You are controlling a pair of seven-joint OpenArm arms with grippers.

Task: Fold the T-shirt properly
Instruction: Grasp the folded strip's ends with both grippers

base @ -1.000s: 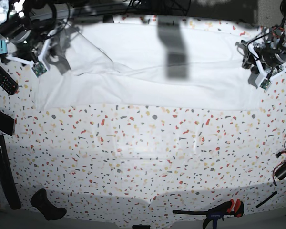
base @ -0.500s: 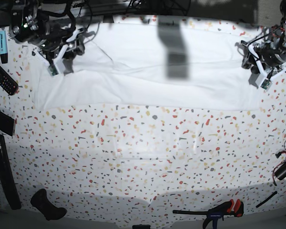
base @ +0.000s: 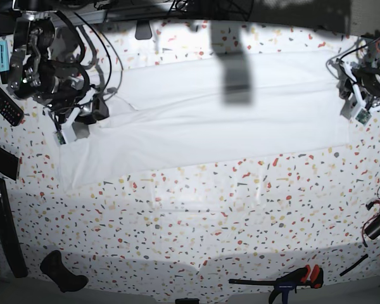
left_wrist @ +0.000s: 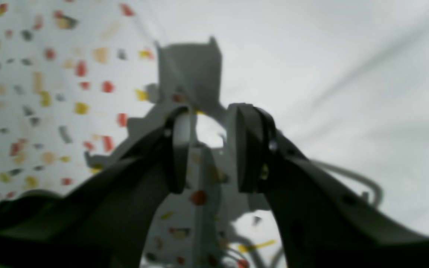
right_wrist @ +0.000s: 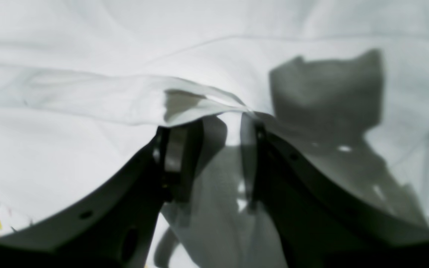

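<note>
- Base view: the T-shirt [base: 209, 107] lies spread in a wide band across the far half of the speckled table [base: 196, 215], its near hem running at a slant and its body mostly flat, with a ridge near the left end.
- Right gripper [base: 73, 130] sits at that ridged end of the shirt, well above the cloth. Its wrist view shows the jaws partly apart with a raised lip of fabric [right_wrist: 199, 104] just beyond the tips; nothing is pinched between them, so it looks placed to take that edge for a fold.
- Left gripper [base: 361, 104] hangs at the opposite end, over the shirt's border where cloth meets table. Its wrist view, though blurred, shows the jaws partly apart and empty, with speckled tabletop on one side and white cloth on the other.
- Judged from this layout, each arm stands at one end so the shirt can be lifted evenly; the fold itself is not yet made.
- Clamp [base: 297, 278] and remote [base: 3, 101] lie at the table's edges, well apart from the shirt.
</note>
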